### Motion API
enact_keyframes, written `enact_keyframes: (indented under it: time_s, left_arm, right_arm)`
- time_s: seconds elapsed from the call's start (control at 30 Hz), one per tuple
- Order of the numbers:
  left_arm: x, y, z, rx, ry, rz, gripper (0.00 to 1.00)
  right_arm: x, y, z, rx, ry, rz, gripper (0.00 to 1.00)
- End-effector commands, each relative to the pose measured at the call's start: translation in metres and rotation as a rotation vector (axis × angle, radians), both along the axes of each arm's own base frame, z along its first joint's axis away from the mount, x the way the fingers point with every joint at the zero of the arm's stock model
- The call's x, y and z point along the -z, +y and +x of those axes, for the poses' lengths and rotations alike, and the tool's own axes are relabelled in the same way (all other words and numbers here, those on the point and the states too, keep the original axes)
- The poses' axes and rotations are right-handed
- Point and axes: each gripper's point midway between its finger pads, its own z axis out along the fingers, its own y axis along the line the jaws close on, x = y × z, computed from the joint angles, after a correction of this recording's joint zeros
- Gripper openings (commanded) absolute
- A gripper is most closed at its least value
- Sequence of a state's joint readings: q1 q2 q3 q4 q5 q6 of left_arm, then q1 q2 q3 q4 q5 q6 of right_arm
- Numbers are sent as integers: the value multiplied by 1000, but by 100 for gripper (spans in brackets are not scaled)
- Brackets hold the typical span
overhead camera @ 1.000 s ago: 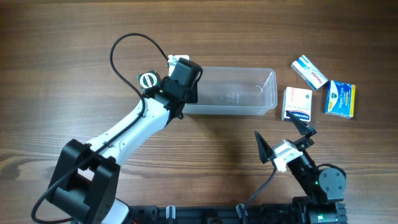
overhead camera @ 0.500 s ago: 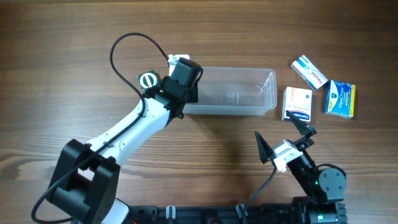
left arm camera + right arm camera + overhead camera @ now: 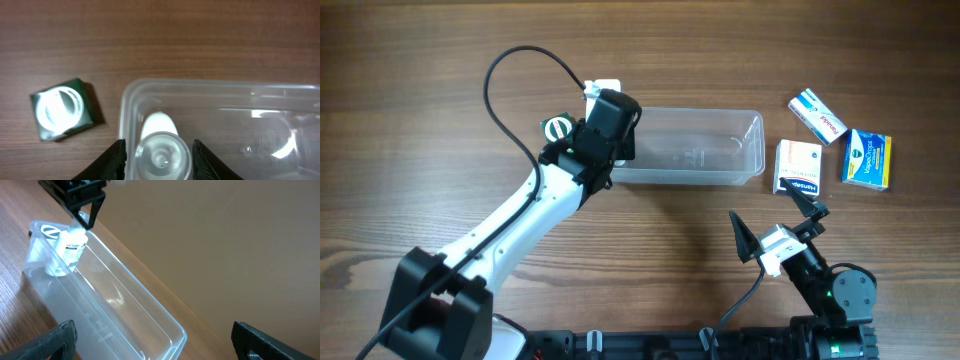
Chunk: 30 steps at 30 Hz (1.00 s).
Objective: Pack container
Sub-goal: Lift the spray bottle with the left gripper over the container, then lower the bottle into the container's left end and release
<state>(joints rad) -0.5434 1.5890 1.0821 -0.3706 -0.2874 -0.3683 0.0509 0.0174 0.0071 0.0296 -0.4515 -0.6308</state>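
The clear plastic container (image 3: 756, 150) lies at the table's middle, long side left to right. My left gripper (image 3: 610, 122) hangs over its left end, part open, having just let go of a small white bottle with a clear cap (image 3: 162, 156). In the right wrist view the bottle (image 3: 70, 250) stands tilted inside the container's (image 3: 131, 311) left end, with the left fingers (image 3: 86, 211) at its top. In the left wrist view the container's rim (image 3: 200, 88) curves round the bottle. My right gripper (image 3: 775, 222) is open and empty near the front edge, its fingers (image 3: 56, 340) wide apart.
A dark green box with a white circle (image 3: 557, 128) lies just left of the container, also in the left wrist view (image 3: 62, 109). Three small medicine boxes lie right of the container: white and orange (image 3: 797, 167), blue and white (image 3: 817, 115), blue and yellow (image 3: 867, 160).
My left arm has shifted a little to the left and up, and its cable loop has moved with it. The container, boxes and right arm have not moved.
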Motion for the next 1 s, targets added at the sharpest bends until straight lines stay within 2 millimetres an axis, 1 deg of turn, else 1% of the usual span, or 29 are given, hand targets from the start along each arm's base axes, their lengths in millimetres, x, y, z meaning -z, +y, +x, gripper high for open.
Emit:
enact_keyframes:
  time_s: [0.0,0.07,0.17,0.27,0.33,0.47,0.6,0.73,0.87,0.97]
  left_arm:
    - [-30,3,6,-10,-80,12,43]
    - [-37,4,5,-10,-94,3,42]
    - [-49,5,4,-11,-120,-14,31]
    - [-67,6,1,-11,-156,-38,15]
    - [-75,6,-1,-9,-174,-51,9]
    - [-89,12,-2,-27,-210,-56,7]
    - [-97,34,2,-107,-249,-9,9]
    - [-92,57,6,-166,-227,3,11]
    - [-81,83,8,-221,-163,-31,11]
    - [-75,108,11,-270,-132,-45,11]
  right_arm:
    - [-1,1,0,-4,-8,-5,100]
    - [-1,1,0,-4,-8,-5,100]
    - [-1,1,0,-4,-8,-5,100]
    - [-1,1,0,-4,-8,-5,100]
    - [-1,1,0,-4,-8,-5,100]
    - [-1,1,0,-4,-8,-5,100]
    - [-1,1,0,-4,-8,-5,100]
    - [-1,1,0,-4,-8,-5,100]
    - [-1,1,0,-4,-8,-5,100]
    - [-1,1,0,-4,-8,-5,100]
